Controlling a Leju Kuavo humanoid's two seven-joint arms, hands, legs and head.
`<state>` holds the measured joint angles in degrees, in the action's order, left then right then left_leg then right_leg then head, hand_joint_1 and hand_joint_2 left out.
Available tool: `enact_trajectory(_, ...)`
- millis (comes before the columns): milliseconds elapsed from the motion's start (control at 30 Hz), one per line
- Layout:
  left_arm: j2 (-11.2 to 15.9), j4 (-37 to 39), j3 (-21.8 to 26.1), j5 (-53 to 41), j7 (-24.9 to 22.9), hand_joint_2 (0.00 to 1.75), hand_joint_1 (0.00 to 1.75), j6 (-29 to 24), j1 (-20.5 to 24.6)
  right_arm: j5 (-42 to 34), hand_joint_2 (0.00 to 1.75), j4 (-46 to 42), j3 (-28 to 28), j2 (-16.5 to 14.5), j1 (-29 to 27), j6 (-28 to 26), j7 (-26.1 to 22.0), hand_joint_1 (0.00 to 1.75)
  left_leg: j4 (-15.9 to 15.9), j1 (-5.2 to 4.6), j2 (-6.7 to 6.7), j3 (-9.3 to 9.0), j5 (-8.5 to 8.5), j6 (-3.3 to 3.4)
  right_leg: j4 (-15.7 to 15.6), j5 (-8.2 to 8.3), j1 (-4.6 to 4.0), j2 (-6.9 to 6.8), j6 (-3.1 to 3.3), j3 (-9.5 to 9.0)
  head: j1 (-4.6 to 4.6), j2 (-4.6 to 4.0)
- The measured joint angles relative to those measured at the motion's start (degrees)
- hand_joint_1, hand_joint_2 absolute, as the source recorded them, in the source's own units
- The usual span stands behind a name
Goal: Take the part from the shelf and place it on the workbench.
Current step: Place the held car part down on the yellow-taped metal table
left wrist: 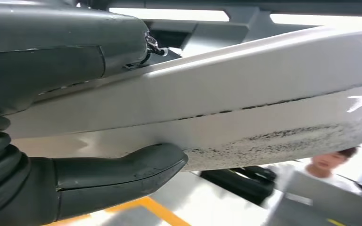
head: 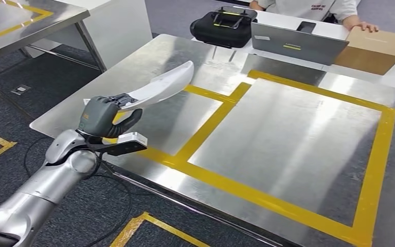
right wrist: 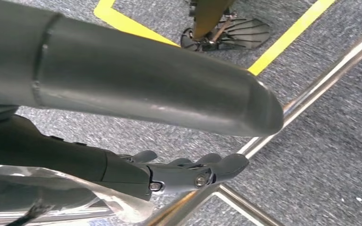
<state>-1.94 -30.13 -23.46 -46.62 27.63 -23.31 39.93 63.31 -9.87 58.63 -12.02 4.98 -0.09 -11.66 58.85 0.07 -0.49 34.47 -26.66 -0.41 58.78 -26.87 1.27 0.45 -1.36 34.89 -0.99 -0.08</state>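
Left arm [head: 41,180]: I see it come in silver from the lower left, reaching up toward the near corner of the desk.
Left robot hand [head: 103,116]: I read it as clenched around the near end of the part; in the left wrist view the thumb [left wrist: 122,172] presses one face and the dark fingers [left wrist: 66,40] wrap the other.
Part [head: 157,87]: long, white, curved shell, held in the air above the near-left area of the desk, its far tip pointing away and up toward the desk's middle. I can tell from the head view that its underside is clear of the metal. The wrist view shows a dark speckled band along one edge [left wrist: 283,136].
Right robot hand [right wrist: 188,174]: hanging beside a steel desk leg, over grey carpet; fingers apart and holding nothing, so I log it as released.
Desk [head: 288,134]: brushed steel top, marked with yellow tape [head: 205,134] into a small rectangle on the left and a larger one on the right.
Floor [head: 10,98]: grey carpet with yellow lines.
Far edge: black carry case [head: 223,25], then a grey laptop [head: 298,43], then a brown cardboard box [head: 373,49], side by side.
Person [head: 308,7]: seated behind the laptop, one hand resting at the top of the box.
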Motion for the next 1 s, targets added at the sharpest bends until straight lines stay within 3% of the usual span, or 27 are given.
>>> enact_trajectory(100, -0.6, -1.1, -1.1, 2.5, 0.8, 1.75, 1.75, 0.9, -0.3, 0.0, 0.00, 0.0, -0.3, 0.0, -0.1, 0.0, 0.0, 0.00, -0.9, 0.05, -0.02, -0.15, 0.45, 1.21, 0.5, -0.64, 0.22, -0.07, -0.97, 0.60, 0.05, 0.01)
enact_trajectory(167, -1.0, -1.7, -2.0, 3.0, 0.2, 1.75, 1.75, 0.8, -0.3, 0.0, 0.00, 0.0, -0.4, 0.1, 0.0, 0.0, 0.0, 0.00, -1.3, 0.16, 0.00, -0.30, 0.82, 1.89, 5.4, -3.59, 0.21, -0.11, -1.18, 2.91, 0.32, 0.00)
enact_trajectory(233, -1.1, -1.9, -2.9, 3.2, -1.0, 1.75, 1.75, 0.4, -0.6, 0.0, 0.00, 0.0, -0.4, 0.1, -0.1, -0.1, 0.0, 0.00, -1.3, 0.03, -0.02, -0.26, 0.86, 2.09, 13.2, -6.89, 0.13, -0.12, -1.34, 6.51, 0.54, 0.01)
enact_trajectory(267, -1.1, -1.9, -3.3, 3.3, -1.5, 1.75, 1.75, 0.1, -0.8, 0.0, 0.00, 0.0, -0.4, 0.1, -0.1, -0.1, 0.1, 0.00, -1.3, -0.03, -0.01, -0.26, 0.85, 2.12, 15.7, -7.42, 0.12, -0.13, -1.43, 7.73, 0.54, 0.01)
enact_trajectory(300, -1.0, -1.8, -3.6, 3.5, -2.0, 1.75, 1.75, -0.1, -1.0, 0.0, 0.00, 0.0, -0.4, 0.2, -0.2, -0.1, 0.1, 0.00, -1.2, -0.06, -0.01, -0.27, 0.84, 2.12, 16.0, -6.87, 0.12, -0.15, -1.49, 7.98, 0.54, 0.01)
enact_trajectory(333, -0.9, -1.8, -3.8, 3.7, -2.3, 1.75, 1.75, -0.4, -1.1, 0.0, 0.00, 0.0, -0.4, 0.2, -0.3, -0.2, 0.2, 0.00, -1.2, -0.05, -0.03, -0.28, 0.82, 2.09, 13.9, -5.28, 0.13, -0.17, -1.48, 6.97, 0.55, 0.01)
enact_trajectory(400, -0.7, -1.6, -4.1, 4.2, -2.7, 1.75, 1.75, -0.8, -1.1, 0.0, 0.00, 0.0, -0.4, 0.3, -0.3, -0.3, 0.2, 0.00, -0.9, -0.12, -0.08, -0.21, 0.64, 1.80, 5.9, -1.69, 0.14, -0.23, -1.41, 2.88, 0.59, 0.00)
enact_trajectory(467, -0.4, -1.5, -4.2, 4.5, -2.9, 1.75, 1.75, -1.0, -1.1, 0.0, 0.00, 0.0, -0.4, 0.3, -0.2, -0.3, 0.2, 0.00, -0.4, -0.33, -0.15, 0.09, 0.45, 1.26, 0.9, -0.46, 0.11, -0.17, -1.06, 0.18, 0.57, 0.01)
enact_trajectory(600, 0.1, -1.4, -4.7, 4.6, -2.9, 1.75, 0.00, -1.1, -1.1, 0.0, 0.00, 0.0, -0.4, 0.3, -0.4, -0.5, 0.2, 0.00, 0.3, -0.29, -0.17, 0.53, -0.10, 0.36, 0.3, -0.44, 0.13, -0.14, 0.18, -0.13, 0.55, 0.01)
enact_trajectory(633, 0.2, -1.4, -4.9, 4.6, -2.9, 1.75, 0.00, -1.1, -1.1, 0.0, 0.00, 0.0, -0.4, 0.3, -0.4, -0.5, 0.2, 0.00, 1.9, -0.22, -0.12, 1.19, -1.19, 0.08, 0.2, -0.36, 0.22, -0.17, 0.50, -0.18, 0.46, 0.01)
enact_trajectory(733, 0.6, -1.1, -5.2, 5.0, -3.7, 0.44, 0.00, -1.5, -1.2, -0.1, 0.00, 0.0, -0.4, 0.3, -0.3, -0.5, 0.2, 0.00, 12.6, -0.07, -0.03, 5.94, -6.41, -0.59, 0.2, -0.37, 0.22, -0.28, 0.99, -0.22, 0.26, 0.00)
enact_trajectory(767, 0.7, -1.0, -5.3, 5.2, -3.9, 0.00, 0.00, -1.7, -1.3, -0.1, 0.00, 0.0, -0.4, 0.3, -0.4, -0.5, 0.1, 0.00, 15.5, -0.04, -0.02, 7.29, -7.24, -0.63, 0.2, -0.39, 0.17, -0.30, 1.03, -0.24, 0.26, 0.00)
enact_trajectory(800, 0.8, -0.8, -5.3, 5.3, -4.0, 0.00, 0.00, -1.9, -1.5, -0.1, 0.00, 0.0, -0.4, 0.3, -0.4, -0.5, 0.1, 0.00, 16.3, -0.03, -0.02, 7.69, -6.92, -0.54, 0.2, -0.42, 0.11, -0.29, 1.07, -0.28, 0.25, 0.00)
enact_trajectory(833, 1.0, -0.7, -5.4, 5.4, -4.1, 0.00, 0.00, -2.2, -1.5, -0.1, 0.00, 0.0, -0.4, 0.3, -0.4, -0.5, 0.1, 0.00, 14.8, -0.06, -0.01, 7.01, -5.52, -0.32, 0.2, -0.45, 0.04, -0.25, 1.10, -0.36, 0.26, 0.01)
enact_trajectory(933, 1.4, -0.3, -5.4, 5.3, -4.2, 0.00, 0.00, -2.9, -1.4, -0.1, 0.00, 0.0, -0.4, 0.3, -0.3, -0.5, 0.0, 0.00, 3.3, -0.53, 0.03, 1.72, -0.07, 0.84, 0.2, -0.56, -0.13, -0.17, 0.99, -0.56, 0.27, 0.01)
enact_trajectory(1000, 1.6, -0.1, -5.5, 5.1, -4.5, 0.00, 0.00, -3.0, -1.2, -0.1, 0.00, 0.0, -0.4, 0.3, -0.3, -0.5, 0.0, 0.00, -0.2, -0.95, 0.04, 0.18, 0.50, 1.28, 0.1, -0.53, -0.14, -0.28, 0.57, -0.38, 0.31, 0.01)
